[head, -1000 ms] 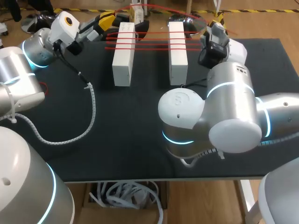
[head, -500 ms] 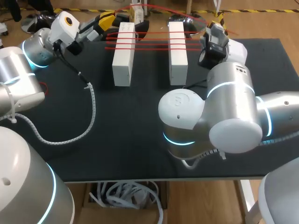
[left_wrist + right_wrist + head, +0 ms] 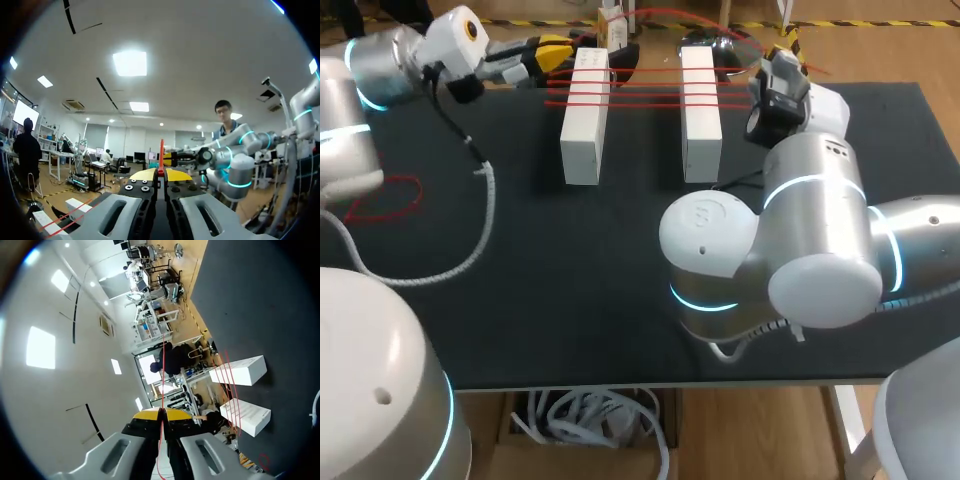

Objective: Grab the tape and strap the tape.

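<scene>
Left block point(image 3: 585, 118) and right block point(image 3: 700, 115) stand side by side on the counter point(image 3: 580, 280); tape point(image 3: 645, 92) spans both, between left hand point(image 3: 556, 49) and right hand point(image 3: 784, 50).

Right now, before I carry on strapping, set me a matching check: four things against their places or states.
1 left gripper
2 red tape
3 left white block
4 spiral cable

A stretched across two blocks
B shut on a red strand
C curved over the black table
D under the strands

Pairs: 1-B, 2-A, 3-D, 4-C.
</scene>
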You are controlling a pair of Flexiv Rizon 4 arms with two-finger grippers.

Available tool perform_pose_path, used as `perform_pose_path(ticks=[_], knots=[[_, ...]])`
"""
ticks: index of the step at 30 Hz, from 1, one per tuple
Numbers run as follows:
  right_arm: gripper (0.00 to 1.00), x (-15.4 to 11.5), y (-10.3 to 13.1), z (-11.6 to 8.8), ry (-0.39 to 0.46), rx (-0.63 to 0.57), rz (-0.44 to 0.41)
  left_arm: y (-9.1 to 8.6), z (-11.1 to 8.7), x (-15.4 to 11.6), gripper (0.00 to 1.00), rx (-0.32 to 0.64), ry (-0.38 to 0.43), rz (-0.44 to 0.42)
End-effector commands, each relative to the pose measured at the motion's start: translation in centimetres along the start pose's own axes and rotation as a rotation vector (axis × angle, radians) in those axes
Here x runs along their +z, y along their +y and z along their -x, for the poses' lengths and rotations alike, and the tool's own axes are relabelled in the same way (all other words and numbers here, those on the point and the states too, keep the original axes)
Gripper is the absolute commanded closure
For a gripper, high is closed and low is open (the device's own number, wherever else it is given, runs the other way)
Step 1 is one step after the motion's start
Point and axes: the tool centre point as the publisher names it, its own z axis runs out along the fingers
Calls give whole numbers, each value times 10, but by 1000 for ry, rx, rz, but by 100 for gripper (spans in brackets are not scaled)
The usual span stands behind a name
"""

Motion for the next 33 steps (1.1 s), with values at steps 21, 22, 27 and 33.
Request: perform_pose_path(ticks=[21, 22, 27, 33], knots=[[100, -1, -1, -3, -7, -2, 4, -22, -7, 5, 100, -54, -140, 1329], [100, -1, -1, -3, -7, -2, 4, -24, -8, 6, 100, -61, -132, 1400], [100, -1, -1, -3, -7, -2, 4, -34, -10, 5, 100, -24, -173, 1583], [100, -1, -1, -3, -7, -2, 4, -43, -9, 12, 100, 15, -156, 1804]])
